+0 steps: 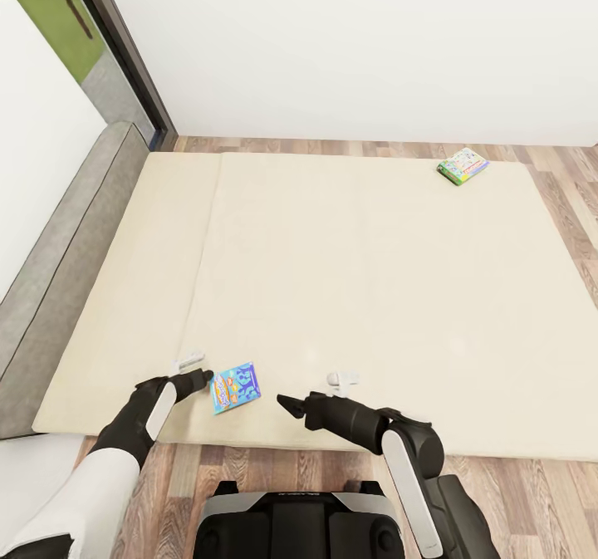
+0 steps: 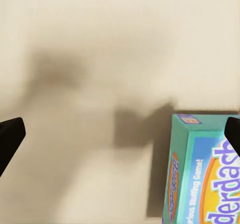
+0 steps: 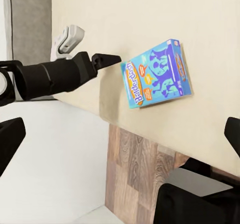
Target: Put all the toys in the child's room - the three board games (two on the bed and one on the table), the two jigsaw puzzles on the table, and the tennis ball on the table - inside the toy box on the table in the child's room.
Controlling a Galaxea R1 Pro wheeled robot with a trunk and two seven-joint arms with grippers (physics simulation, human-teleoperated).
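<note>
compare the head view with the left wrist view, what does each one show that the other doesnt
Head view alone: the green-edged board game at the bed's far corner, the grey headboard, the wood floor, and the right claw over the mattress. Left wrist view alone: close-up print on the box's teal side, plus the arm's shadow. Both share the blue board game, the beige mattress and the open left claw beside that box.
</note>
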